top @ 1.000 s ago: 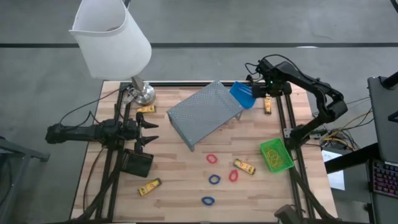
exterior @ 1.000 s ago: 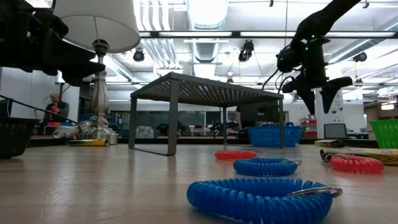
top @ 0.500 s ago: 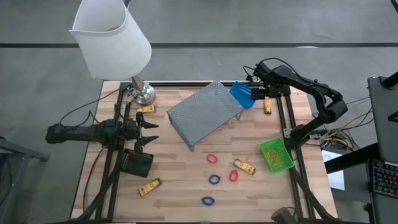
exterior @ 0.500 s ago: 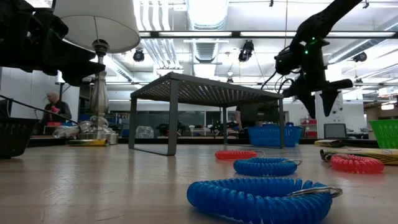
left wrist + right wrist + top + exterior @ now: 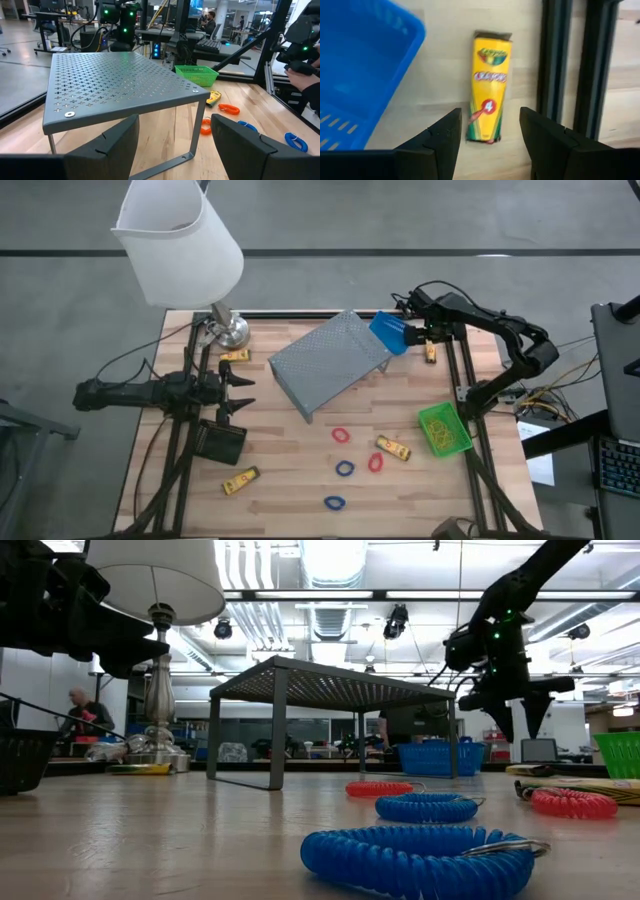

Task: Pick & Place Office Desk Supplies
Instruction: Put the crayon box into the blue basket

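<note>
The right gripper (image 5: 418, 332) is held above the far right corner of the table (image 5: 290, 470), its fingers (image 5: 432, 145) spread apart and nothing gripped between them. Directly below and just ahead of the fingers lies a yellow crayon box (image 5: 488, 85) — flat on the wood, not touched by either finger. Close beside the gripper, on the side towards the table's middle, the blue bin (image 5: 390, 332) is seen; on the opposite side of the crayon box runs a dark frame rail (image 5: 552, 60).

The left gripper (image 5: 240, 390) is held over the left side of the table with its fingers (image 5: 107, 145) released and empty. Straight ahead of it stands the grey perforated metal shelf (image 5: 330, 362). Just beside it, towards the near edge, the black bin (image 5: 220, 441) rests on the table; towards the far edge another crayon box (image 5: 234, 355) lies by the lamp (image 5: 180, 242) base.

Beyond the shelf from the left gripper, well apart from it, the green bin (image 5: 444, 429) sits at the right edge. Between that bin and the table's middle are two red coil loops (image 5: 342, 435), two blue coil loops (image 5: 345, 469) and a third crayon box (image 5: 393, 448). A fourth crayon box (image 5: 240, 480) lies past the black bin, near the front edge.
</note>
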### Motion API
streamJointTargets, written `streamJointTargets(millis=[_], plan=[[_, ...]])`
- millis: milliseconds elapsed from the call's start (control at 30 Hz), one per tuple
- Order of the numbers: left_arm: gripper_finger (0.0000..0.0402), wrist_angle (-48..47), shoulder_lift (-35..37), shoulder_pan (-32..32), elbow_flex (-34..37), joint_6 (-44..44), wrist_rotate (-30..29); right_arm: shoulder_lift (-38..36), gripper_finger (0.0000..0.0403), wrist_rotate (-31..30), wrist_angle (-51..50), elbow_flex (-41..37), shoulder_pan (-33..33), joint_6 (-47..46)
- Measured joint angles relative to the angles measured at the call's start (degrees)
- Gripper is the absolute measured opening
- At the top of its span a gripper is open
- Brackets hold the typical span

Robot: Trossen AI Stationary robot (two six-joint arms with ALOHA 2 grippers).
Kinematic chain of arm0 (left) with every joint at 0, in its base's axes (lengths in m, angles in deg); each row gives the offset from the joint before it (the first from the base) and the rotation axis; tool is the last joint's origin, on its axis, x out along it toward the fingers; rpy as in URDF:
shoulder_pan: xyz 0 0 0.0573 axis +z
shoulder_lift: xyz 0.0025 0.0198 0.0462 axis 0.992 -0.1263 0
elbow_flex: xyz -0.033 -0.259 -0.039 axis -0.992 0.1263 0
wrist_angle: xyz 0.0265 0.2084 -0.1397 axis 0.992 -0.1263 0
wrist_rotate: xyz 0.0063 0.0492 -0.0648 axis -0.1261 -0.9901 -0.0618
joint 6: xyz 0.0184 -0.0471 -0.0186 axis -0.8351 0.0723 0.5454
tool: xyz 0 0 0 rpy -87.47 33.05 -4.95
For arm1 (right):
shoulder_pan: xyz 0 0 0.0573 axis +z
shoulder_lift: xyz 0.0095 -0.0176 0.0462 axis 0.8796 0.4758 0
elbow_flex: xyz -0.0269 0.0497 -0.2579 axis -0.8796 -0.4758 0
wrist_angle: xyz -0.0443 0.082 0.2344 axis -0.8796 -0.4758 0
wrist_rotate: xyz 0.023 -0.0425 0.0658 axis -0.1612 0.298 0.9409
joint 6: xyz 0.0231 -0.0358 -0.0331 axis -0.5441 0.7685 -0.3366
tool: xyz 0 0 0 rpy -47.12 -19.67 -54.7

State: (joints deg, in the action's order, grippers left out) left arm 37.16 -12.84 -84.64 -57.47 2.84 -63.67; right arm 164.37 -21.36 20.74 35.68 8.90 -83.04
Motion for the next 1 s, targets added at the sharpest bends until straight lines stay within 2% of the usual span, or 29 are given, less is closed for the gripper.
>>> streamJointTargets(millis=[400,700,1000], plan=[[0.0253,0.0,0.0,0.0,0.0,0.0,0.0,0.0,0.0199,1.0,1.9,-2.0,2.9,-7.4],[0.0253,0.0,0.0,0.0,0.0,0.0,0.0,-1.5,0.0199,2.6,-5.7,-2.5,2.7,-23.4],[0.0253,0.0,0.0,0.0,0.0,0.0,0.0,-4.1,0.0199,2.4,-5.0,-2.8,1.1,-26.9]])
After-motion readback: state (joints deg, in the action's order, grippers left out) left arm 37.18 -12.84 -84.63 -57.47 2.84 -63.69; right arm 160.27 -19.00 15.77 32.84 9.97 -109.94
